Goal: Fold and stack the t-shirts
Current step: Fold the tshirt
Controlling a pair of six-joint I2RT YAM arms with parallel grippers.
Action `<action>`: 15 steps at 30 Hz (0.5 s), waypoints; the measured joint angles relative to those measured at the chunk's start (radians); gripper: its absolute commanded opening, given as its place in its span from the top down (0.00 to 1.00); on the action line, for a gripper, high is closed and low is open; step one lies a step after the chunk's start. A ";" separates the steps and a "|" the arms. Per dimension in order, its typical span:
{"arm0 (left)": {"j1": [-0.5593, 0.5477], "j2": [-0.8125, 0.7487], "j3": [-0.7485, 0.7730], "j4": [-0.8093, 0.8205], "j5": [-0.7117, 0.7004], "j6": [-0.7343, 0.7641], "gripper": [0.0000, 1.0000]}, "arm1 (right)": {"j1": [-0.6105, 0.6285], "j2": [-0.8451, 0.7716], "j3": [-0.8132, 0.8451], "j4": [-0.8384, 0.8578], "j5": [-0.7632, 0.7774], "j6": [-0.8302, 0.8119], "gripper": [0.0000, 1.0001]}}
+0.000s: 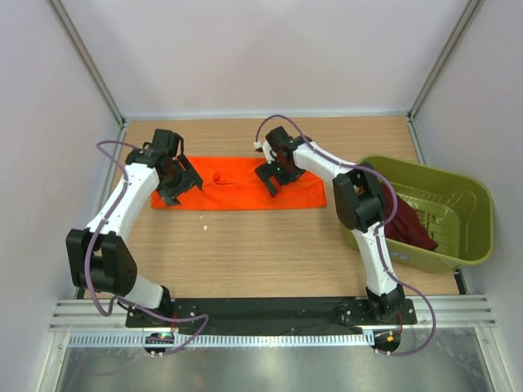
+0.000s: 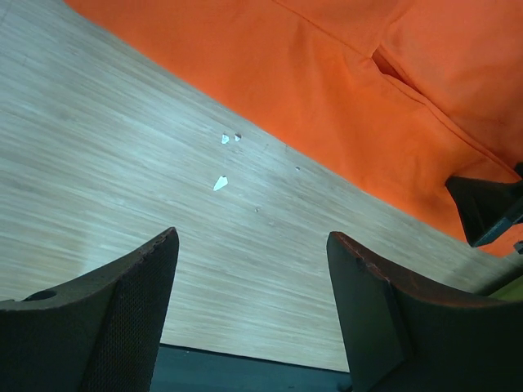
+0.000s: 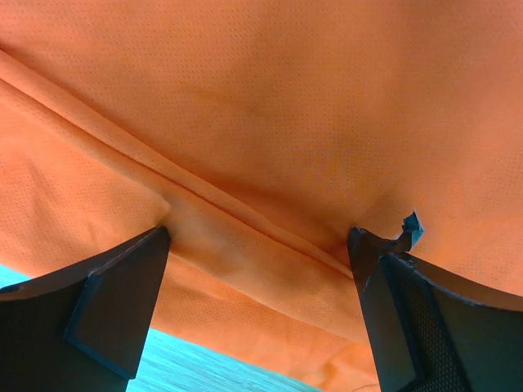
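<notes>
Two claws hang over the orange shirt [image 1: 237, 184], which lies as a long folded band across the far half of the table [image 1: 270, 261]. Neither has hold of anything. The left claw [image 1: 184, 186] stands with its jaws well apart at the band's left end, over bare wood just beside the cloth. The right claw [image 1: 272, 180] gapes wide over the middle of the band, with a raised seam running between its fingers. The trouble I'd expect is a bad pinch. If the left one comes down where it is, it likely closes on wood or on the top layer only, and the fold slides open as it lifts. If the right one bites the seam ridge alone, the lower layers could drop away and the band bunches instead of folding square. The maroon shirt [image 1: 406, 224] lies crumpled in the green tub [image 1: 482, 200] at the right, well apart from the orange one. The right arm [image 1: 359, 200] has its elbow over the tub's left corner, so reaching in may knock the rim. A few white specks [image 2: 221, 183] lie on the wood near the orange hem and look harmless.
</notes>
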 measured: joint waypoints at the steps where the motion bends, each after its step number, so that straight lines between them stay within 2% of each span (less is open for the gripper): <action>1: 0.000 -0.006 0.000 -0.001 -0.003 0.001 0.25 | 0.003 0.003 0.000 -0.001 0.013 0.002 0.02; 7: 0.007 0.027 0.017 -0.010 -0.038 0.013 0.25 | 0.009 -0.039 -0.076 0.031 0.048 0.074 0.04; 15: 0.018 0.299 0.145 -0.010 -0.098 0.032 0.28 | 0.067 -0.136 -0.232 0.019 0.104 0.259 0.04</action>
